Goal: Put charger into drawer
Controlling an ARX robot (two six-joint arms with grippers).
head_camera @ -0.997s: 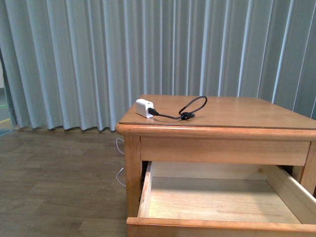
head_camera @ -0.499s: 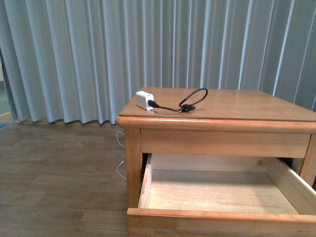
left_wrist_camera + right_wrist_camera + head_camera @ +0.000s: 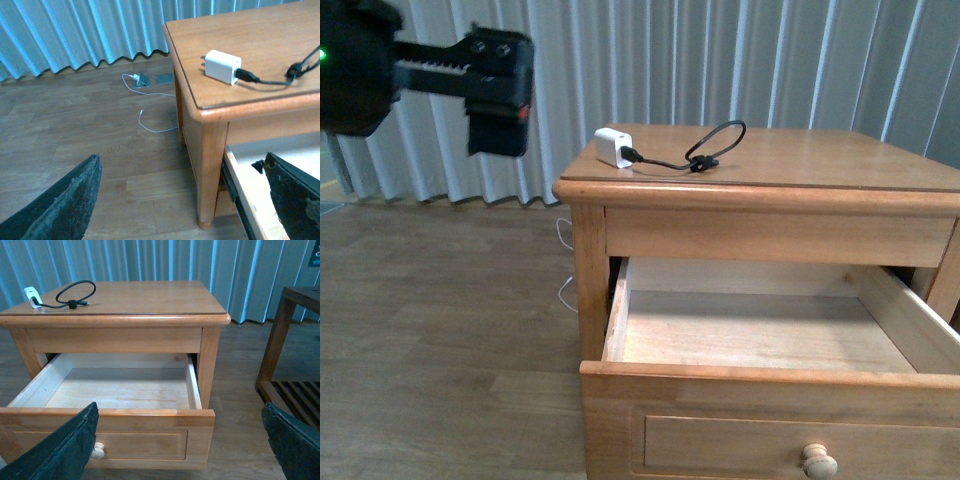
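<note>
Charger [image 3: 614, 147] is on the bench [image 3: 820, 160] top, near the front-left corner, white cube resting flat. Its black cable [image 3: 716, 143] runs right from the cube and ends in a loop lying on the top. Nothing touches it.

Drawer [image 3: 760, 372] is pulled well out under the bench top. The pale wood interior is visible and the charger is not in it. Round pale knob [image 3: 819, 460] sits on the panel front.

Left gripper [image 3: 181, 162]: jaws spread wide, nothing between them. In the left wrist view both dark fingers [image 3: 67, 202] frame the bench's front-left corner, with the cube above that corner. In the front view the black left arm [image 3: 470, 75] is raised in the air left of the bench, apart from it and from the charger.

Right gripper [image 3: 180, 407]: jaws also spread wide and empty. The right wrist view looks at the bench from the front, with the open drawer between the fingers [image 3: 62, 450] and the charger at the far corner of the top.

Surroundings: pale pleated curtain [image 3: 720, 60] behind, wood floor [image 3: 440, 300], a white cord [image 3: 150, 120] on the floor by the bench leg, and a darker wooden rack [image 3: 292, 340] beside the bench in the right wrist view.
</note>
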